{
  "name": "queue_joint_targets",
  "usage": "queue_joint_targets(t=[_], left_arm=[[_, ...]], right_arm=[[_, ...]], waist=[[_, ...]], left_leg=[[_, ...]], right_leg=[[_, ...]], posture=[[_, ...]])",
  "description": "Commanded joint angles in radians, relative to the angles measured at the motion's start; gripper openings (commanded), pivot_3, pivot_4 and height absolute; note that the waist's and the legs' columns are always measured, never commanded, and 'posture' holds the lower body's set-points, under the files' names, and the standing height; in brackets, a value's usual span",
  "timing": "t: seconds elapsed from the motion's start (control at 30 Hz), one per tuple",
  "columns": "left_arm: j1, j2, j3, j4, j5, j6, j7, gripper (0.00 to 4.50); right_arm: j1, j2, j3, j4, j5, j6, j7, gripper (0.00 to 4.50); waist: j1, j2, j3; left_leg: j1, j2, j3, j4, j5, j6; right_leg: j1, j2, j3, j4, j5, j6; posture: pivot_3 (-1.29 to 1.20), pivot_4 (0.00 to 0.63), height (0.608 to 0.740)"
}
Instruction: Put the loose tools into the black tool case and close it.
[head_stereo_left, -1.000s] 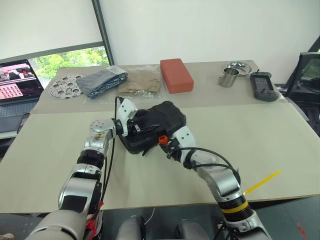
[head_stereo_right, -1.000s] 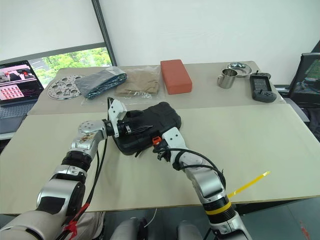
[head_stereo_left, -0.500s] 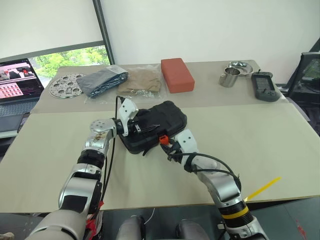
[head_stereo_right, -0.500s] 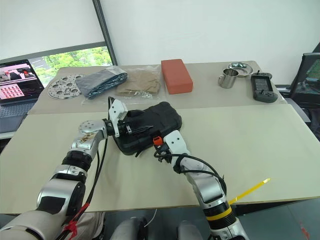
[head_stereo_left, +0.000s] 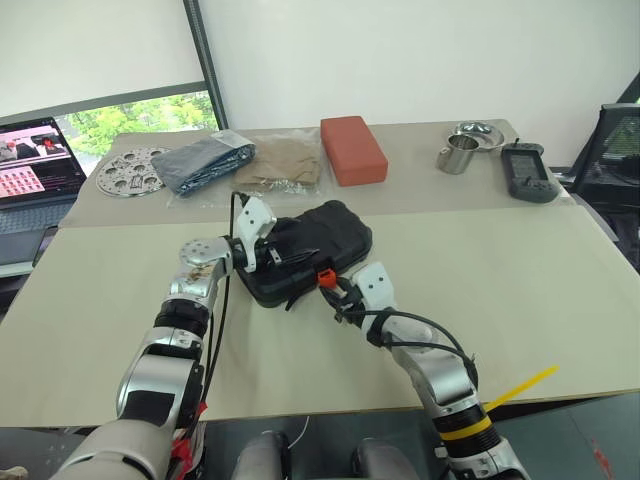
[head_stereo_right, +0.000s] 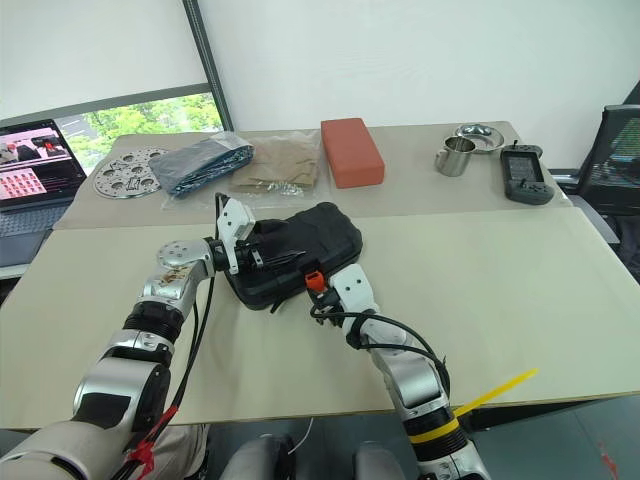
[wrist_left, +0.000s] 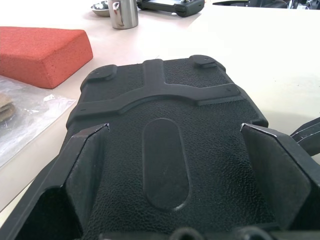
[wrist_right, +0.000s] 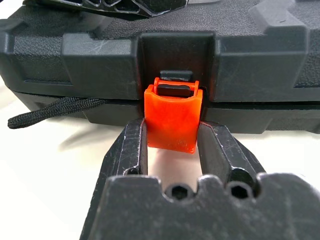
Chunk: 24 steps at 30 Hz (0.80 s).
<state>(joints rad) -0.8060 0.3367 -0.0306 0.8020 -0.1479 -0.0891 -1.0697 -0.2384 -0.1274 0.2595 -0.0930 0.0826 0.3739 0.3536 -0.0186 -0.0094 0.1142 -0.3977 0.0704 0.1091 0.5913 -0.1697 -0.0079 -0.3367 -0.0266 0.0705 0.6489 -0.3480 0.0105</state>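
The black tool case (head_stereo_left: 305, 252) is seen lying closed on the desk (head_stereo_left: 520, 290), left of the desk's middle and nearer the front edge than the back edge. No brand, label or readable writing can be made out on it. Its lid is textured black plastic with a raised oval in the centre, a moulded cross rib and 2 small feet near one end. The orange latch (wrist_right: 172, 116) sits in a recess on the case's front wall and stands out from it, its lower edge over the desk. A black cord (wrist_right: 52, 109) trails out from the seam between the 2 halves, beside the latch.

The right gripper (wrist_right: 172, 145) is clamped on the orange latch, 1 finger touching each side. The left gripper (wrist_left: 172, 170) is laid on the lid from the left end with its fingers wide apart; the lid is touched, not grasped.

Along the back edge of the desk are noted a perforated metal disc (head_stereo_left: 133, 172), 2 clear bags (head_stereo_left: 205, 160), a red-orange block (head_stereo_left: 352, 149), a steel cup (head_stereo_left: 458, 154), a small steel dish (head_stereo_left: 478, 131) and a dark handheld device (head_stereo_left: 525, 168). A laptop (head_stereo_left: 35, 165) with a lit screen stands beyond the left corner; its screen text is too small to be read.
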Motion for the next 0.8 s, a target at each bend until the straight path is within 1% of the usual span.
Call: queue_joint_targets(t=[0.03, 0.57, 0.73, 0.8], left_arm=[[0.040, -0.005, -0.033, 0.048, 0.036, 0.014, -0.003, 4.50], [0.042, -0.005, -0.038, 0.050, 0.040, 0.016, -0.008, 4.50], [0.045, -0.005, -0.039, 0.052, 0.042, 0.014, -0.009, 4.50], [0.045, -0.005, -0.039, 0.053, 0.041, 0.013, -0.009, 4.50]], right_arm=[[-0.029, 0.032, -0.049, -0.028, 0.027, -0.141, -0.001, 1.17], [-0.033, 0.041, -0.064, 0.103, 0.023, -0.349, 0.011, 1.17], [-0.024, 0.022, -0.054, 0.103, 0.011, -0.348, 0.019, 1.17], [-0.017, 0.007, -0.036, 0.087, 0.010, -0.307, 0.043, 1.17]], waist=[[0.000, 0.000, 0.000], [-0.002, 0.000, 0.000], [-0.002, 0.000, 0.000], [-0.002, 0.000, 0.000]], left_leg=[[0.000, 0.000, 0.000, 0.000, 0.000, 0.000], [0.000, 0.000, 0.000, 0.000, 0.000, 0.000], [0.000, 0.000, 0.000, 0.000, 0.000, 0.000], [0.000, 0.000, 0.000, 0.000, 0.000, 0.000]], right_leg=[[0.000, 0.000, 0.000, 0.000, 0.000, 0.000], [0.000, 0.000, 0.000, 0.000, 0.000, 0.000], [0.000, 0.000, 0.000, 0.000, 0.000, 0.000], [0.000, 0.000, 0.000, 0.000, 0.000, 0.000]], posture=[[0.00, 0.150, 0.740], [0.00, 0.150, 0.740], [0.00, 0.150, 0.740], [0.00, 0.150, 0.740]])
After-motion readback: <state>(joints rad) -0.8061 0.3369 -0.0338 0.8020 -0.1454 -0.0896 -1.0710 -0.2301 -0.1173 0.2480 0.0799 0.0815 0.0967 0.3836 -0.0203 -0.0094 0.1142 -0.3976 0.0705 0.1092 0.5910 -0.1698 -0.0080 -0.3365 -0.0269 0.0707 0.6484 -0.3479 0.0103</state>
